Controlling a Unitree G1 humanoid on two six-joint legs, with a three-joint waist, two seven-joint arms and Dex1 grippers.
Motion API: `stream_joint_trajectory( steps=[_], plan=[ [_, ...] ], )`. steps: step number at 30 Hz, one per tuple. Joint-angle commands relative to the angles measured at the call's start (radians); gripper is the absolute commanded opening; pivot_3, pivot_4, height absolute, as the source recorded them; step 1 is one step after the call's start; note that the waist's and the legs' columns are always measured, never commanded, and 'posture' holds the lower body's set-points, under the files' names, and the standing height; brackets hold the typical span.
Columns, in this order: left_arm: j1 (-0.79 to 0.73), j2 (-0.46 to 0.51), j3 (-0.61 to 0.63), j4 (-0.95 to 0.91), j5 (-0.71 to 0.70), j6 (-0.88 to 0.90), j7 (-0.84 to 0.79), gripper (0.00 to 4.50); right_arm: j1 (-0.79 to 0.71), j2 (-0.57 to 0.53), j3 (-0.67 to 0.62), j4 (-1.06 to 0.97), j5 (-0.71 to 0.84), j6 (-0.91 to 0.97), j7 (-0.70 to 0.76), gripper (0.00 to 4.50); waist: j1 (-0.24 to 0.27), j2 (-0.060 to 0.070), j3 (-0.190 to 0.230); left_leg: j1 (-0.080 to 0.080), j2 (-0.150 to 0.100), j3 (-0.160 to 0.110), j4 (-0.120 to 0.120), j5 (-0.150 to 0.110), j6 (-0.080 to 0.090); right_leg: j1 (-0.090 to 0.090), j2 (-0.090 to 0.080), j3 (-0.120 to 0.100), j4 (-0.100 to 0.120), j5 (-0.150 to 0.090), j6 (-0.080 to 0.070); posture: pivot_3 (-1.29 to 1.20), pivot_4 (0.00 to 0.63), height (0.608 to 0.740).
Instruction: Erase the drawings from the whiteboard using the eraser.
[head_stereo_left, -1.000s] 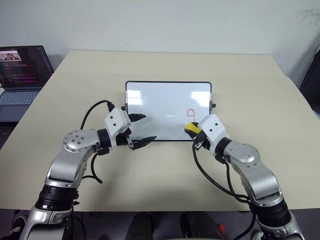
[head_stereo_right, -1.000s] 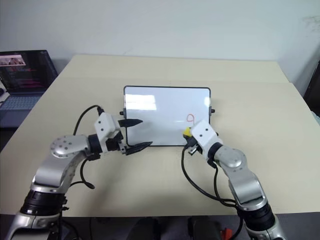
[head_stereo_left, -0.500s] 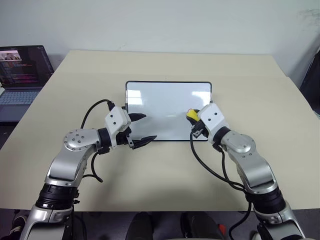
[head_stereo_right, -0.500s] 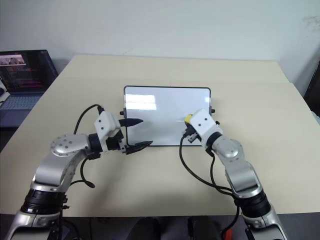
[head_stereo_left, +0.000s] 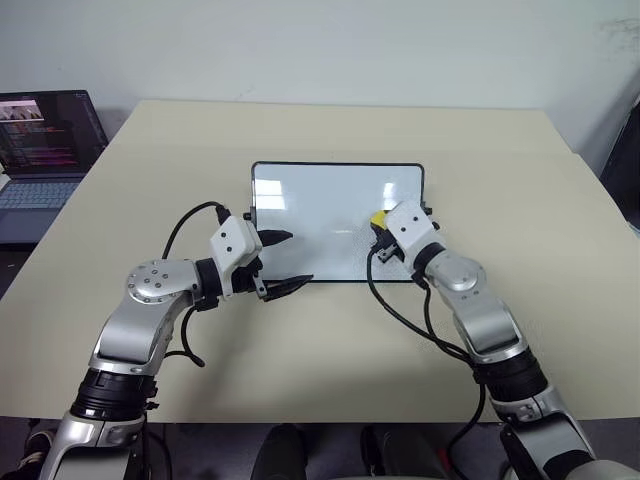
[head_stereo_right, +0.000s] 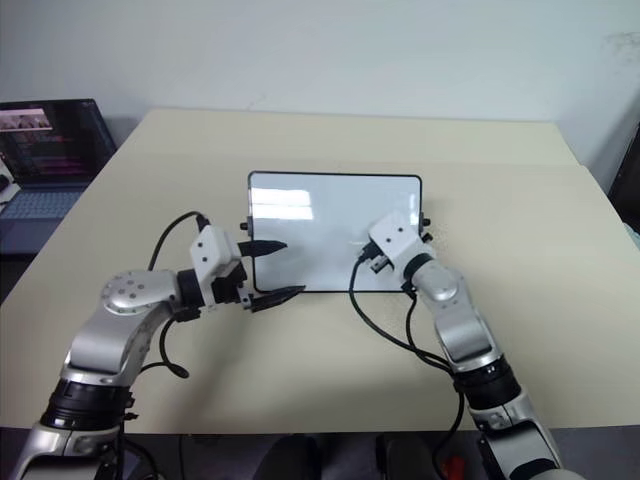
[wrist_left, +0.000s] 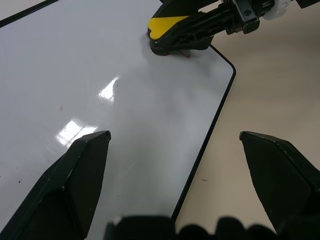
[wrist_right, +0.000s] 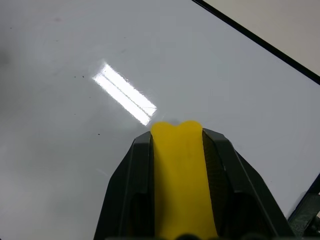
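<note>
Whiteboard (head_stereo_left: 320, 215) first: it stands propped at a tilt near the middle of the pale worktop (head_stereo_left: 500, 140), its long side running left to right, black frame all round and a small black knob on its right short side. Its glossy face looks almost clean, with room light glinting off it; from the left wrist view a faint trace of red (wrist_left: 184, 54) shows just under the eraser's dark underside, too small to say what shape it is. The eraser (head_stereo_left: 379, 219), a small yellow block, sits on the board's right part, close to the right edge, pressed down against the surface. It is clamped between the two black fingers of the right tool (wrist_right: 176, 150), which are drawn tight on its sides with the yellow top showing between them. That arm reaches in from the right with a black cable looping beneath it over the worktop. The left tool (head_stereo_left: 282, 260) hangs at the board's lower left corner, its two pointed black fingers (wrist_left: 75, 175) spread well apart with nothing between them, one over the white face and the other out past the frame over the worktop. Off at the far left edge sits a laptop (head_stereo_left: 40, 150) with its screen lit.
</note>
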Motion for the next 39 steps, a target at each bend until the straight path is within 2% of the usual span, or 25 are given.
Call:
stream_joint_trajectory(
  steps=[1,4,11,25,39],
  plan=[
    [-0.012,0.008,0.013,-0.027,-0.004,-0.021,-0.004,4.5,0.032,-0.028,0.008,-0.022,0.01,0.046,0.055,1.0,0.0,0.0,0.0,0.0,0.0,0.0,0.0,0.0,0.0,0.0,0.0,0.0,0.0,0.0,0.0,0.0,0.15,0.74],
    [-0.021,0.005,0.011,-0.023,-0.005,-0.022,-0.005,4.5,0.04,-0.032,0.005,-0.031,0.005,0.045,0.063,1.0,0.0,0.0,0.0,0.002,0.0,0.0,0.0,0.0,0.0,0.001,0.0,0.0,0.0,0.0,0.0,0.0,0.15,0.74],
    [-0.032,-0.003,0.001,-0.022,-0.007,-0.021,-0.009,4.5,-0.015,-0.016,-0.039,0.015,-0.031,-0.015,-0.024,1.0,-0.001,0.0,0.0,0.003,0.0,0.0,0.001,0.0,0.0,0.002,0.0,0.001,0.002,0.0,0.0,0.0,0.15,0.74],
    [-0.043,-0.003,-0.007,-0.027,-0.009,-0.021,-0.021,4.5,0.108,-0.059,-0.025,-0.081,0.014,0.112,0.075,1.0,-0.001,-0.001,-0.001,0.004,0.0,0.0,0.001,0.0,0.0,0.003,0.0,0.0,0.002,0.0,0.0,0.0,0.15,0.74],
    [-0.035,-0.001,-0.008,-0.032,-0.009,-0.024,-0.024,4.5,-0.093,0.008,-0.008,0.08,-0.022,-0.027,0.01,1.0,-0.005,-0.001,-0.001,0.003,0.0,0.0,0.0,0.0,0.0,0.002,0.0,0.0,0.001,0.0,0.0,0.0,0.15,0.74]
  ],
)
